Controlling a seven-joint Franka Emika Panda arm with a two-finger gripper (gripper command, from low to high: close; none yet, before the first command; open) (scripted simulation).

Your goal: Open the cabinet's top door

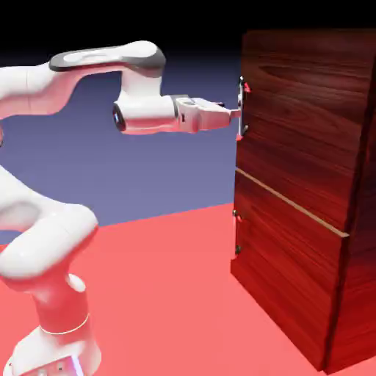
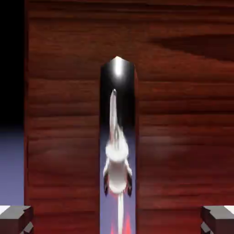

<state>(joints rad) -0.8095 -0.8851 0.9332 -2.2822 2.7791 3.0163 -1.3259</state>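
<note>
A: What does the cabinet [image 1: 308,183] look like?

B: Tall and boxy, dark reddish-brown wood grain, standing on the red table [image 1: 169,294] at the right of the exterior view. A light seam splits its front into two stacked doors.

A: And the top door [image 1: 301,125]?

B: It is the larger panel, above the seam, and it lies flush with the cabinet, so it is closed. A slim upright silver handle [image 1: 241,106] sits at its left edge. In the hand view that handle [image 2: 118,137] fills the middle as a shiny bar mirroring the arm, with wood grain on both sides.

A: How many of each?

B: One cabinet, two doors, two handles: the long one up top and a short handle [image 1: 236,231] on the bottom door [image 1: 286,272]. One arm [image 1: 44,220].

A: The gripper [image 1: 233,113]?

B: It points level at the long handle. Its two fingers [image 2: 16,218] stand wide apart, at the hand view's bottom corners, with the bar between them. They hold nothing. Whether a tip touches the bar I cannot tell.
</note>
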